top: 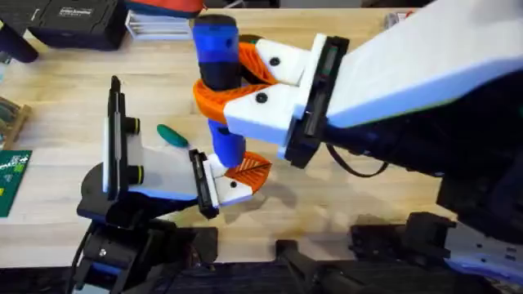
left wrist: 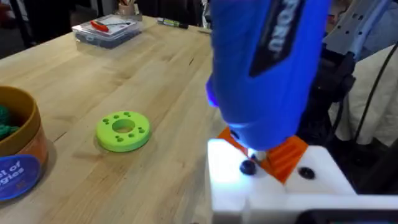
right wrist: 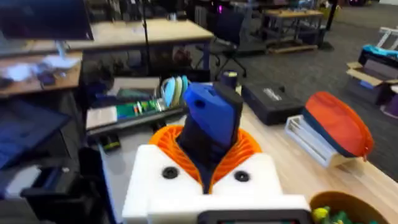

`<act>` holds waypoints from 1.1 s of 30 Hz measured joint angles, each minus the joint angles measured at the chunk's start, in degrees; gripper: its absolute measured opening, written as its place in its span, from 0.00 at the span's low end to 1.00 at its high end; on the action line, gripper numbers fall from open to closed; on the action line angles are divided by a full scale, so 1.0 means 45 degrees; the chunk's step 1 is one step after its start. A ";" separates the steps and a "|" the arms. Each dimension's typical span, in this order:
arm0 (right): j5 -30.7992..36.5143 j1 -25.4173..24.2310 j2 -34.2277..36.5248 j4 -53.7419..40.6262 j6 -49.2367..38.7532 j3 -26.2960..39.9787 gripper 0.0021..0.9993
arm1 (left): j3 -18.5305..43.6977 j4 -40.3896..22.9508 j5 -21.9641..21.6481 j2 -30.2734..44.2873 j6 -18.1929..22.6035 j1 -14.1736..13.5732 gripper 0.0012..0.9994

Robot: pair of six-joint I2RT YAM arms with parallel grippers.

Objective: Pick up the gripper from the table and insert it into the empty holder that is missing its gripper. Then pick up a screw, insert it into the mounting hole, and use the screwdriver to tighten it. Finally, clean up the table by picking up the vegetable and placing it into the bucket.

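1. Screwdriver [top: 216,49]: bright-blue powered unit, held upright above the table centre, narrow tip pointing down onto the white finger piece carried by the left gripper [top: 237,175].
2. Handling, judged: rigid plastic body, smooth and somewhat slippery, probably top-heavy; best held around the dark mid-section, as now, so the tip stays plumb over the screw.
3. Right gripper [top: 245,73]: closed around the screwdriver's dark waist, orange ribbed pads pressed on either side; same grip confirmed in the right wrist view [right wrist: 211,140].
4. Left gripper: white fingers with orange ribbed pads, seen below the screwdriver tip [left wrist: 252,155]; opening between the fingers cannot be told.
5. Screw head [left wrist: 248,167]: small, dark, sitting in the white piece directly beneath the tip; tightening step apparently in progress.
6. Vegetable [top: 172,135]: small, teal-green, smooth and pointed, lying on the table just beside the left arm; likely light and apt to roll.
7. Bucket [left wrist: 18,155]: round cup with orange-tan rim, printed orange-and-blue side, near a lime-green ring [left wrist: 123,130].
8. Table [left wrist: 155,81]: pale wood grain, flat, matte.
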 joint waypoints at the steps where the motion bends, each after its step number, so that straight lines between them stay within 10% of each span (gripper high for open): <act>1: 0.0022 0.0000 0.0030 0.0013 -0.0100 -0.0006 0.02 | 0.0000 -0.0005 -0.0002 0.0000 0.0000 0.0000 0.00; 33: -0.0890 -0.1551 0.0039 0.1560 -0.0433 -0.0008 0.02 | 0.0000 0.0000 -0.0027 0.0000 0.0000 -0.0002 0.00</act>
